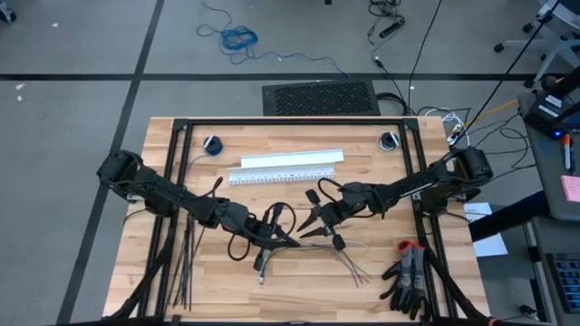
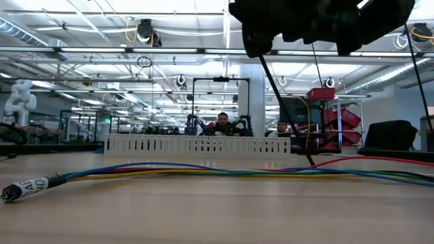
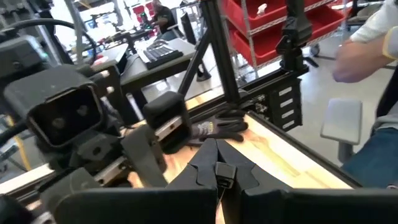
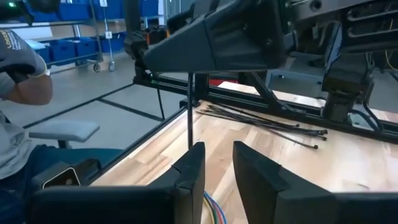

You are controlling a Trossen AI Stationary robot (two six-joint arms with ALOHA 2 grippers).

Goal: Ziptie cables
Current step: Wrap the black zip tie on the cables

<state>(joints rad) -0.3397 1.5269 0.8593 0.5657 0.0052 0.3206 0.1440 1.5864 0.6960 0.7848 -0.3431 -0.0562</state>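
The cables (image 1: pixel 319 246) lie flat mid-table as a bundle of coloured wires (image 2: pixel 224 171), with a dark connector tip (image 2: pixel 27 188) toward the left and splayed ends toward the right. My left gripper (image 1: pixel 290 238) hangs above them, shut on one black ziptie (image 2: pixel 288 115), which slants down to the wires. My right gripper (image 1: pixel 314 225) faces it, open, well above the bundle. In the right wrist view the wires (image 4: pixel 209 206) show below its gap, and the ziptie (image 4: pixel 189 112) stands just beyond one fingertip. Spare zipties (image 1: pixel 181 267) lie by the table's left edge. My left gripper pinches the ziptie at its upper end (image 2: pixel 263 62) between its two shut fingers, coming from the left and pointing nearly level. The strip hangs below the fingers, tilted, and its lower end (image 2: pixel 312 163) reaches the table at the cables. The gripper's own body hides the exact place of contact.
A white slotted channel (image 1: pixel 285 166) lies across the far half of the table. Black and red gloves (image 1: pixel 408 276) rest at the near right corner. The black frame rails (image 1: pixel 172 172) border the tabletop. A seated person (image 3: pixel 367 56) is beyond the table's right side.
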